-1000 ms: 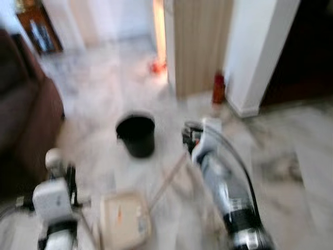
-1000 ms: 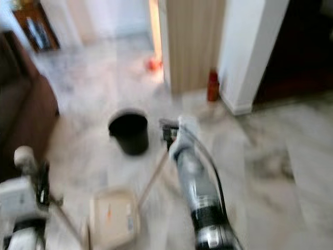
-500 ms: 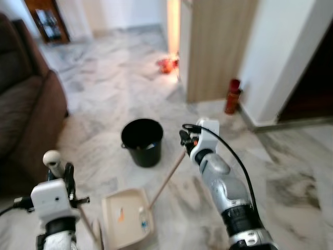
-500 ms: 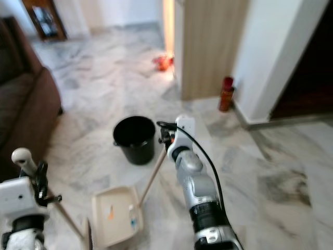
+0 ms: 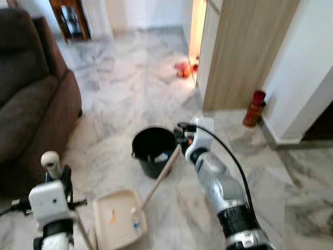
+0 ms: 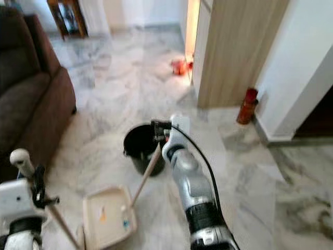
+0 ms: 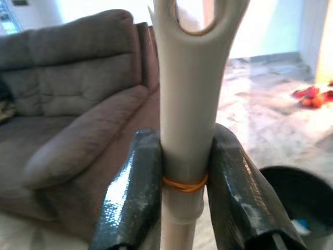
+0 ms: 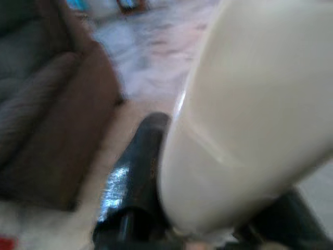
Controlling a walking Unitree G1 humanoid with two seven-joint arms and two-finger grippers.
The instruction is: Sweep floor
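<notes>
My left gripper (image 5: 63, 181) at the lower left is shut on the pale upright handle (image 7: 186, 104) of a broom. A cream dustpan (image 5: 117, 225) lies on the marble floor with a few small bits in it. My right gripper (image 5: 181, 141) is shut on the dustpan's pale handle, which slants down to the pan's right edge. That gripper hangs by the right rim of a black bucket (image 5: 152, 149). In the right wrist view one black finger (image 8: 136, 161) lies against the blurred cream stick (image 8: 244, 114).
A brown sofa (image 5: 28, 104) fills the left side. A wooden panel (image 5: 244, 52) and white wall (image 5: 307, 78) stand at the right, with a red bottle (image 5: 253, 108) at their foot. Something red-orange (image 5: 184, 69) lies on the floor beyond. Open marble floor runs ahead.
The whole picture has shifted and sharpened as the camera moved. The bucket is nearer, and my right gripper with the stick is now at its rim. Both grips are unchanged.
</notes>
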